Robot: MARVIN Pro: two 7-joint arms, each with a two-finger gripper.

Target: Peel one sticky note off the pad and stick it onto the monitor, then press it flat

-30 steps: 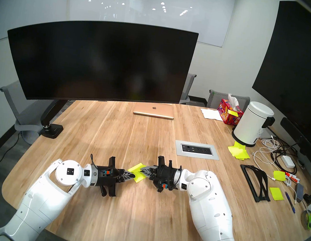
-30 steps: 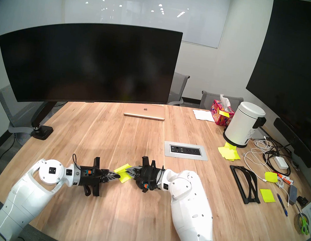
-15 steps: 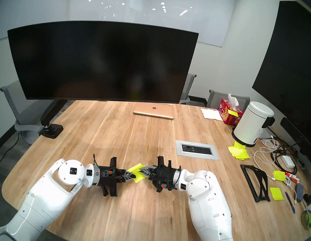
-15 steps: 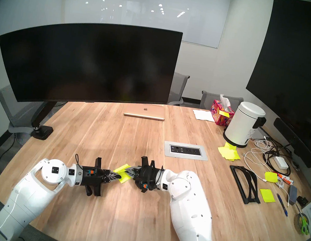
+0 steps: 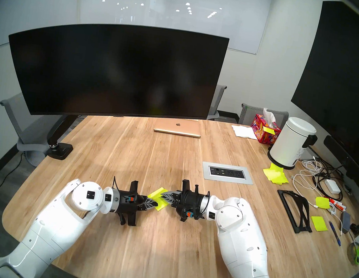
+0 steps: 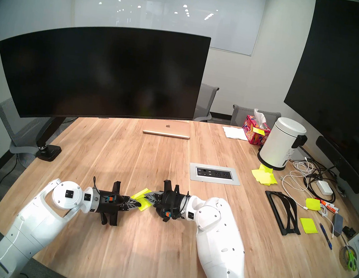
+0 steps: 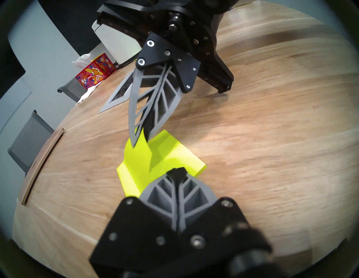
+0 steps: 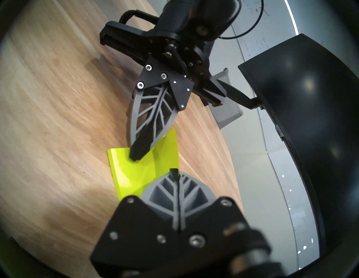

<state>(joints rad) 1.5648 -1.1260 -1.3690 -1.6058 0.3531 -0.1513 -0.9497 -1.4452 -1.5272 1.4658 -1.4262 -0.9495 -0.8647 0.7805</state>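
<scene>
We have both arms low over the near middle of the wooden table (image 5: pixel 157 258), the two grippers pointing at each other across the pad (image 7: pixel 174 155). The pad lies flat on the wood, a small neon yellow-green stack. Our left gripper (image 7: pixel 177 171) has its fingers clenched together with no gap between them, and its dark tip presses down on the near part of the pad's top, pinning it rather than grasping it. Our right gripper (image 7: pixel 140 138) comes in from the opposite side, tilted downward, its two grey ribbed fingers pinched on the far edge of the sticky note (image 7: pixel 138 155). That top sheet curls up off the stack where it is pinched, while its near part is still against the pad close to the left gripper's tip. From the right wrist view the same sheet (image 8: pixel 167 153) rises as a bent flap beside the left gripper's tip (image 8: pixel 138 153), which rests on the pad (image 8: pixel 120 167). The monitor (image 5: pixel 114 71) stands well apart at the far left of the table on its black arm mount, its screen dark and bare. A closed gold laptop (image 5: pixel 178 127) lies just beyond its lower right corner.
</scene>
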